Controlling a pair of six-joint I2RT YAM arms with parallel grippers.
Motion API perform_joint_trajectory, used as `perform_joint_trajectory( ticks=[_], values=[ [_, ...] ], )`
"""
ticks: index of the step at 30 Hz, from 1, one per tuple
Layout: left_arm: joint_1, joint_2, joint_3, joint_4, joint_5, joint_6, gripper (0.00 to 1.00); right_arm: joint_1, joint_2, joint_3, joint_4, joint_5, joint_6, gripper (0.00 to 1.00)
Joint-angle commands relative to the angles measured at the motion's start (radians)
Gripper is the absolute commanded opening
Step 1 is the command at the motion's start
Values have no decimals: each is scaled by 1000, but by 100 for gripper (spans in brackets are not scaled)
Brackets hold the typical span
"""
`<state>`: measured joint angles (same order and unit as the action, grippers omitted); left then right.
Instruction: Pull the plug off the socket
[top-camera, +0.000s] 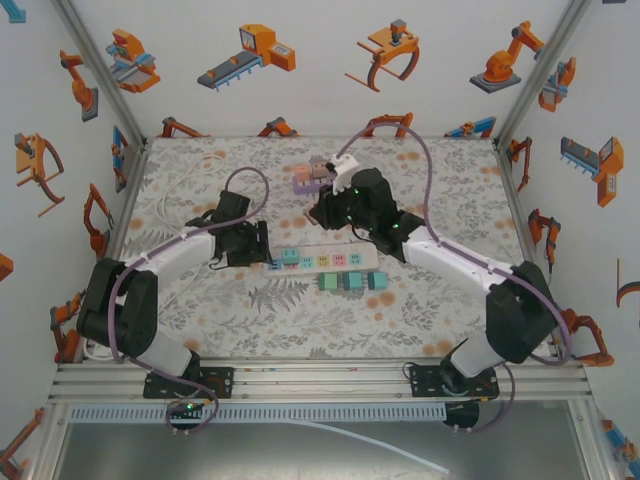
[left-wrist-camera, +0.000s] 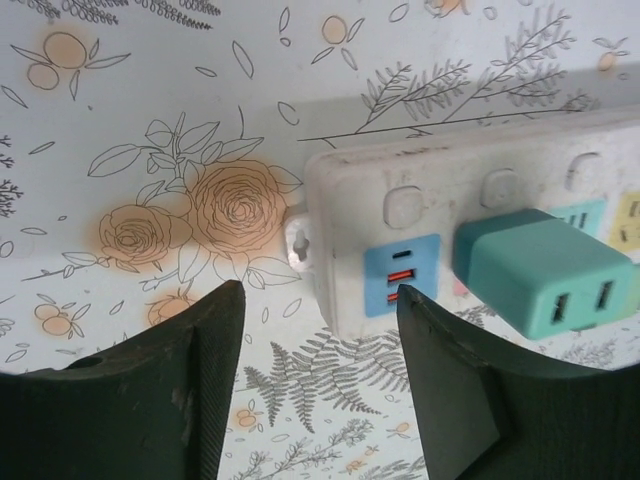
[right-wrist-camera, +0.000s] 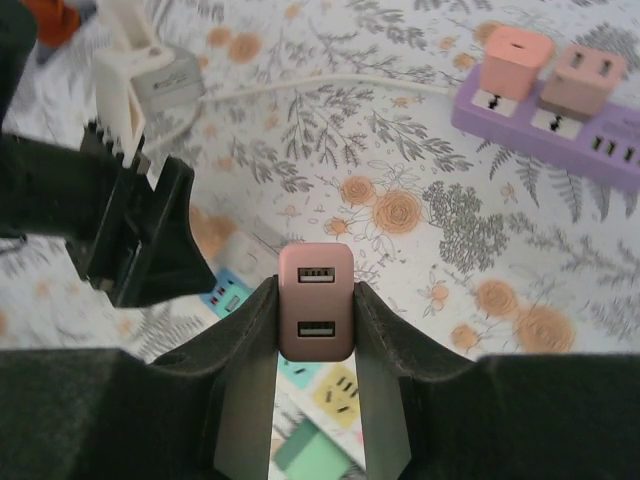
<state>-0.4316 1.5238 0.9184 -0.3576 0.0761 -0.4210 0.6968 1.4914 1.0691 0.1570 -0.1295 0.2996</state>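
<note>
Two claws — right claw (right-wrist-camera: 316, 295) grips pink plug (right-wrist-camera: 316, 318), seemingly off strip (left-wrist-camera: 450, 180); left claw (left-wrist-camera: 318, 300) open.

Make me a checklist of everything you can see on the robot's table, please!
Surface: table under a flowery cloth.
Job's things: white strip mid-table; pink plug held above it, seemingly out of its socket.
Clutter: purple strip carrying two plugs; teal plugs at the white strip; white adapter.
Grippers: right gripper shut on the pink plug; left gripper open at the white strip's end.
Cables: white cable far left; purple cables along the arms.
Surroundings: walls with orange robot pictures; metal frame.
</note>
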Motion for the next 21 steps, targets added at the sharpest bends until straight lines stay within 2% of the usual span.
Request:
perform_joint_trajectory(
  ticks=[1,5,11,16,21],
  values=[
    [-4,-68,48,-42,14,16,61,20,-82,-96,89,169,329,4],
    [-4,-154,42,-51,46,38,61,65,-165,-186,106,275,494,3],
    [-25,-379,2,-25,206,164,62,171,-229,-317,113,413,753,2],
    [-113,-585,-23,-36,236,309,63,281,-225,-397,117,531,915,2],
    [-191,-756,-72,-49,287,476,65,351,-174,-425,138,584,1006,3]
  ],
)
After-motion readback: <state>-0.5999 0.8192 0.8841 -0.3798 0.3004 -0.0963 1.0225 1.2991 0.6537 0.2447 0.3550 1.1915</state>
